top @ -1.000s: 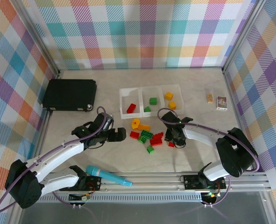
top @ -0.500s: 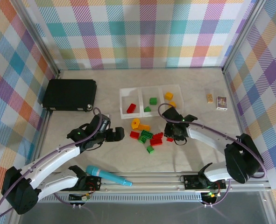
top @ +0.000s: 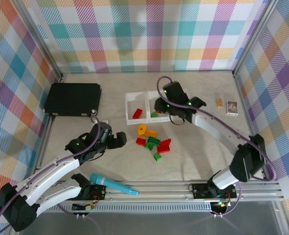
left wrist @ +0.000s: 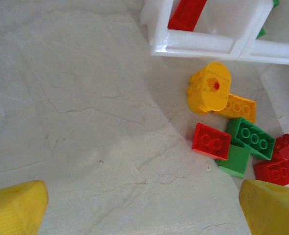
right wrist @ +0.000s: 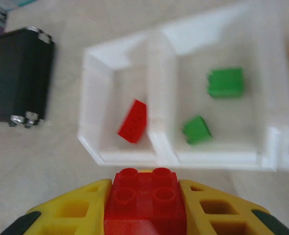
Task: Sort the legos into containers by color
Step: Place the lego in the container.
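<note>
A red lego [right wrist: 145,196] is gripped in the right pincer [top: 160,106] over the white bins [top: 129,100], upper centre. One red brick [right wrist: 133,121] and two green bricks [right wrist: 225,82] already lie sorted. The left pincer [top: 119,141] is held wide open beside the loose legos [top: 154,143], left unsorted mid-desk [top: 198,161].

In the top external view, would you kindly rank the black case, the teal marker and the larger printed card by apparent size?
Largest to smallest:
1. black case
2. teal marker
3. larger printed card
</note>
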Tool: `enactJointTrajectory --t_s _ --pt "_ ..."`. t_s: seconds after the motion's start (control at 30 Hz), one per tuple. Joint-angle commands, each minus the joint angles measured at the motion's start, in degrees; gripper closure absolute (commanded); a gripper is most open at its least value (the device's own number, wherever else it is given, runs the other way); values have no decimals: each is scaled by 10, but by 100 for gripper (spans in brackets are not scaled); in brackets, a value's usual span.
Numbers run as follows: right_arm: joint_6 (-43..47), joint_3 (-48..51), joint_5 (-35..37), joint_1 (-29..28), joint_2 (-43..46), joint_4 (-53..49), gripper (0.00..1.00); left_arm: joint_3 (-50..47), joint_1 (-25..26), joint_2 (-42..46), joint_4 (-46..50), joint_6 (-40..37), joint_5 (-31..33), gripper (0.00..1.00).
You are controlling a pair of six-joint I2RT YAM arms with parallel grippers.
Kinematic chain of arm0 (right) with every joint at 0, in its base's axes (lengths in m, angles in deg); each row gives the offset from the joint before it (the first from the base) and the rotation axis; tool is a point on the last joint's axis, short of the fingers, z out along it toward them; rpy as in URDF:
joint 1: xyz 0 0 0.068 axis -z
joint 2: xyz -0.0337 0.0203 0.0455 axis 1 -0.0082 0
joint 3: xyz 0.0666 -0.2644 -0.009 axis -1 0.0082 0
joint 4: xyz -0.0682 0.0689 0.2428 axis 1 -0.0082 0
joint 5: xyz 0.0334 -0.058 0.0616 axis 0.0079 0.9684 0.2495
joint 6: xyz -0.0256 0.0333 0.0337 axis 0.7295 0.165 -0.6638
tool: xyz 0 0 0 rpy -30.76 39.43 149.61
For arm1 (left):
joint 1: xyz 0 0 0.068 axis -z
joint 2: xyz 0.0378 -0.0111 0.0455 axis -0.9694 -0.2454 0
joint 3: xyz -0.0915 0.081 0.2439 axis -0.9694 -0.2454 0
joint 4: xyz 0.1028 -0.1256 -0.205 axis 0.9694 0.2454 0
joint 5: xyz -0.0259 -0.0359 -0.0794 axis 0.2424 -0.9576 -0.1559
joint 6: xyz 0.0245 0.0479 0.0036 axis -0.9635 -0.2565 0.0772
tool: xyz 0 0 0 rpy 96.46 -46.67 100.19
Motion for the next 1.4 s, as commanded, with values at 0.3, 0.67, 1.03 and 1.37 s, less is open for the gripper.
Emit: enactJointTrajectory --t_s 0.3,0.67,1.03,1.37 --pt "168 -199 -120 1 -236 65 73 -46 8 42 4 53 -24 0" --pt "200 -299 -133 1 -360 45 67 -66 9 69 15 72 -19 0" --pt "206 -343 -110 1 -355 -27 30 -62 9 64 23 70 -35 0" --pt "129 -186 -38 1 -144 -99 26 -45 13 32 -7 52 -67 0"
